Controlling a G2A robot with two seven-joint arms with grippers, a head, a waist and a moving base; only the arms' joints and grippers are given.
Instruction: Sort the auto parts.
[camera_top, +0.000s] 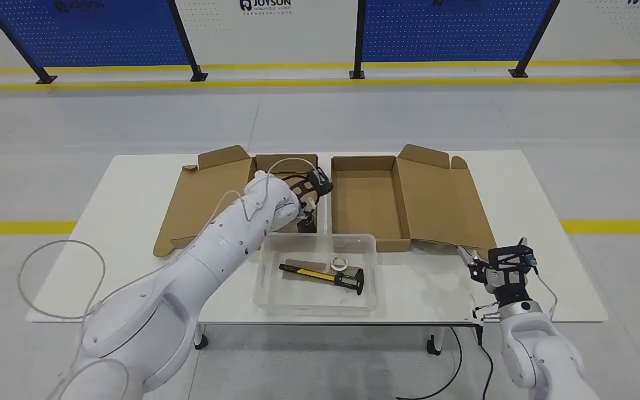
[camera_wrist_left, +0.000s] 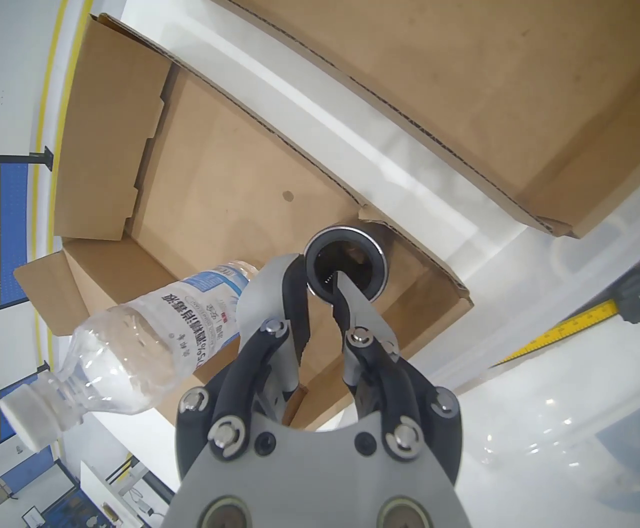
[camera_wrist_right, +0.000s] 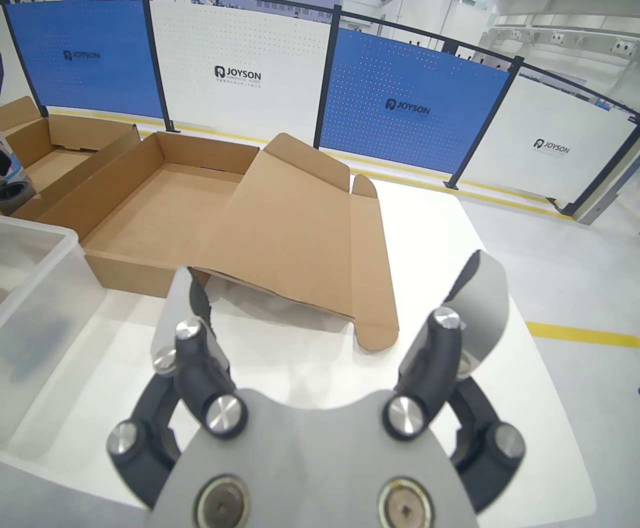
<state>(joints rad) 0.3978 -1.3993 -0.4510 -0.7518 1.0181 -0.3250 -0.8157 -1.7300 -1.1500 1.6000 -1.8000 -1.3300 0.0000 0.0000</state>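
Releasing bearing (camera_wrist_left: 350, 257), left gripper (camera_wrist_left: 317, 270) over box (camera_wrist_left: 210, 190).

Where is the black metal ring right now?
In the left wrist view the metal ring has just been released by the left gripper, one finger inside its bore, at a corner of the left cardboard box, beside the water bottle.

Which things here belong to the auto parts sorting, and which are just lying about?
Job: black, steel-rimmed cylindrical bearing in the left box; two open brown cardboard boxes; clear plastic bin; yellow-and-black caliper and small metal ring inside it.
Lying about, likely: clear plastic water bottle in the box below the gripper; blue and white fence panels behind.
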